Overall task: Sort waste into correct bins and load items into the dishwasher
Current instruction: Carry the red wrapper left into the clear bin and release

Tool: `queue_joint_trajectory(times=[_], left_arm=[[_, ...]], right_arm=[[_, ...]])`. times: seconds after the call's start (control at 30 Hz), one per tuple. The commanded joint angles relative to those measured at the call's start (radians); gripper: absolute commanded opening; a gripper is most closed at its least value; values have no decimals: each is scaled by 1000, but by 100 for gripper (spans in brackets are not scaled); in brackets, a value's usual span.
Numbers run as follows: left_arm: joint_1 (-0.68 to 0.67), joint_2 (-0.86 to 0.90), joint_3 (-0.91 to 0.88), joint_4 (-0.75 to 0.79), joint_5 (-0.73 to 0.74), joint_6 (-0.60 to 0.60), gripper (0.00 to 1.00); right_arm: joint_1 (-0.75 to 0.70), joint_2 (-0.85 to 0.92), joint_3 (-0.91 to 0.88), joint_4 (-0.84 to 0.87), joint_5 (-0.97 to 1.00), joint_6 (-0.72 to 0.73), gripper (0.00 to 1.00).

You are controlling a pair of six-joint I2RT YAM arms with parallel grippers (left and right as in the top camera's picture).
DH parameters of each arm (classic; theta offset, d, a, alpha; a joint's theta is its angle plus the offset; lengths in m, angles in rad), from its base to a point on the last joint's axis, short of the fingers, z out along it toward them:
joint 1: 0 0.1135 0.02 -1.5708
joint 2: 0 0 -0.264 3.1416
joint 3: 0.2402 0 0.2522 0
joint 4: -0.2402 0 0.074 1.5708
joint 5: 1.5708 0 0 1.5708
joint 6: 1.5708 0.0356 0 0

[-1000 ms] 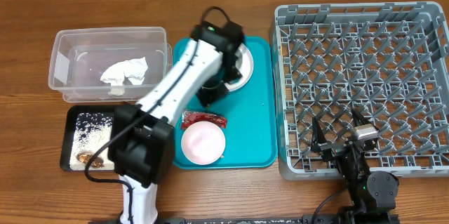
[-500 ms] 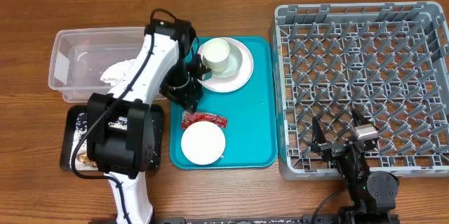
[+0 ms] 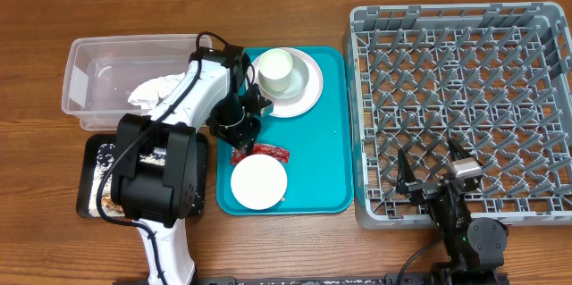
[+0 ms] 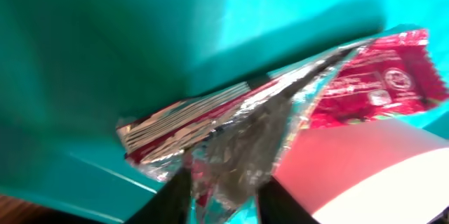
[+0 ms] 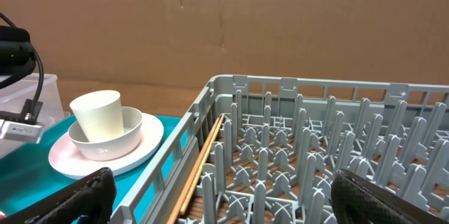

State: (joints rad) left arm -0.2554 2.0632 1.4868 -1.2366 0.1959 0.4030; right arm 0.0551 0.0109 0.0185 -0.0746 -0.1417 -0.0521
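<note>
The red wrapper point(image 3: 261, 151), lying on the teal tray point(image 3: 331, 142) just above the smaller plate point(image 3: 258, 182), is light, thin, slippery foil, so I judge its crumpled end the best hold; the left gripper point(image 4: 221, 199) has narrow fingers around it, but I cannot tell whether they pinch it.

A wood-grain brown surface point(image 3: 295, 249) fills the overhead view, and a plain brown cardboard wall point(image 5: 280, 20) stands behind it.
</note>
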Motion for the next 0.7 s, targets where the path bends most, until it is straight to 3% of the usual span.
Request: queue_joint_trajectory(times=[0.0,0.07,0.33,0.53,0.67], left_arm=[[-7,-4,-6,1,41,19,19],[-7,-4,-6,1,41,19,4],[-6,-4,47,-55,112,4,4],[-5,-5,287,-188,140,-19,4],[8,-5,478,-252,69,-80,4]], right_arm=[[7,-8,-11,5,3,4,100],[7,-8,-11,5,3,4,100],[7,-8,-11,5,3,4,100],[7,-8,-11,5,3,4,100],[7,-8,-11,5,3,4,100]])
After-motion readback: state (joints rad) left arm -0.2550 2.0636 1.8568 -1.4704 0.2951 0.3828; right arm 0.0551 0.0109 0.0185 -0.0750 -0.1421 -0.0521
